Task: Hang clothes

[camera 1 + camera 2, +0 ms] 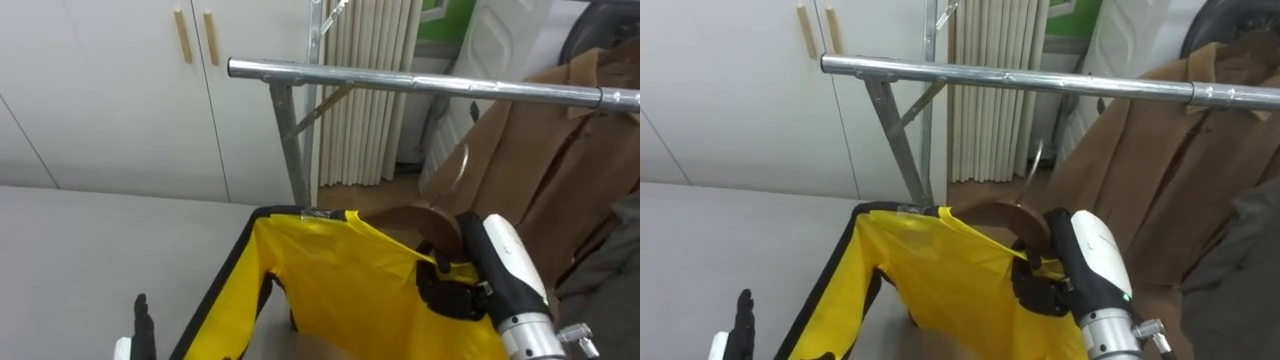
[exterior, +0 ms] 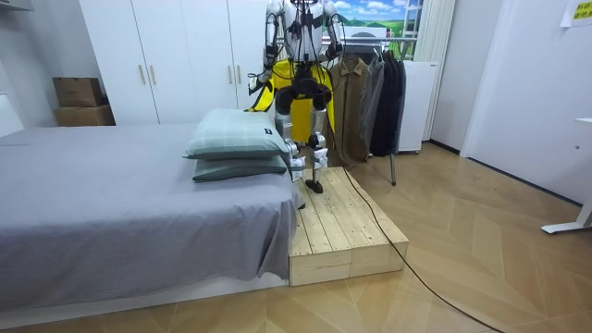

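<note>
Near: one left hand [image 1: 141,322] at the lower left, fingers straight and pointing up, holding nothing. One right hand [image 1: 452,292] at the lower right, fingers clenched on the shoulder of the jacket [image 1: 340,290].

One jacket, yellow with black trim, draped over one wooden hanger [image 1: 415,222] and held up in front of us. It hangs over the grey bed [image 1: 90,230] edge. The hanger sits below the rail [image 1: 420,83], apart from it.

Middle: one steel rail runs across the view, with a post [image 1: 291,140] under its left end. One brown coat [image 1: 540,150] hangs on the right stretch, just behind the hanger and hand. Darker clothes lie beyond it; we cannot count them.

Far: a white wardrobe [image 1: 110,90] with two wooden handles [image 1: 183,37].

Room view: the robot stands on one plank platform [image 2: 342,231] beside the bed, facing the rail. Two pillows [image 2: 236,134] are stacked on the bed, and two boxes [image 2: 79,92] sit against the far wall.
</note>
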